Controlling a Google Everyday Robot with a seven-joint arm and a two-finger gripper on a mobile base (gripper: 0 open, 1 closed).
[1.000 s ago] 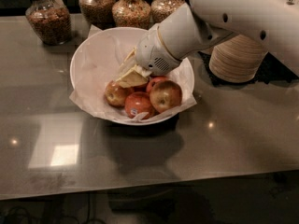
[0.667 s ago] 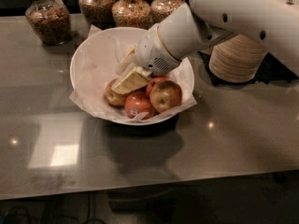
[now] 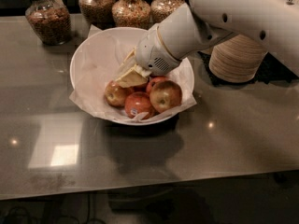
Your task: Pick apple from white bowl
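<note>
Gripper [image 3: 127,73] inside white bowl [image 3: 91,55], down over left side of apple cluster. Jaws: spread or pressed together, cannot tell. Arm [image 3: 219,17] enters from far right corner, crossing bowl's right rim. The apple [image 3: 165,96] in bowl, right of cluster, not gripped, touching stickered red apple [image 3: 138,104]; another apple [image 3: 115,94] just under gripper. Bowl near far edge of worktop [image 3: 233,139], centre. Jars [image 3: 132,8] line far edge, just behind rim. Stacked paper bowls [image 3: 238,56] far right. Wide worktop toward near edge.
</note>
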